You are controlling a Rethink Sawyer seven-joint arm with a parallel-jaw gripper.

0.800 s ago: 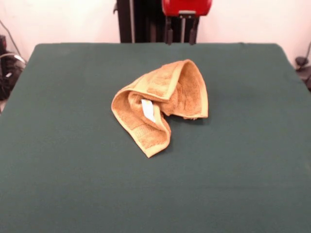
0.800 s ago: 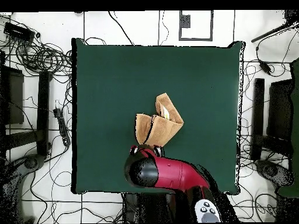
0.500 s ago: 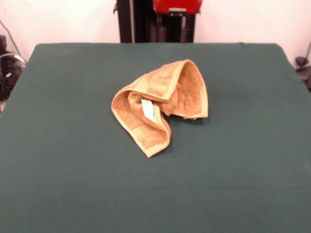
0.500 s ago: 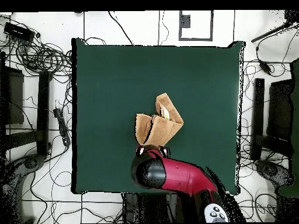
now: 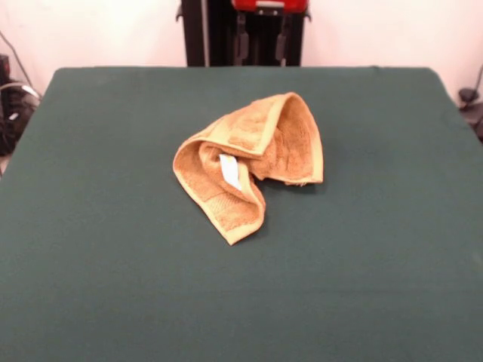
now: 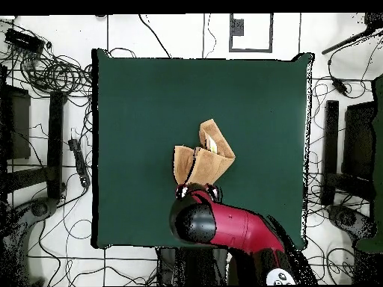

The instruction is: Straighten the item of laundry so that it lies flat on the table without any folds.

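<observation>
Front view: an orange-tan towel (image 5: pixel 249 162) lies crumpled near the middle of the green table (image 5: pixel 98 249), folded over itself into a rough cone with a raised, hooded flap on its right side and a pointed corner reaching toward the near edge. A small white tag (image 5: pixel 230 171) shows in the hollow of the folds, and a woven border band runs along the upper flap. The gripper (image 5: pixel 260 47) hangs at the top of the picture, above the table's far edge and well apart from the towel; two dark fingers (image 5: pixel 241 47) stand side by side with a gap between them, so the jaws are parted and hold nothing. Overhead view: the towel appears as a bunched wedge near the table's centre, and the red and black arm (image 6: pixel 224 224) reaches in from the bottom edge, its rounded black end sitting just beside the towel's nearest corner and hiding the gripper beneath it. Cables (image 6: pixel 45 71) lie on the floor around the table.
</observation>
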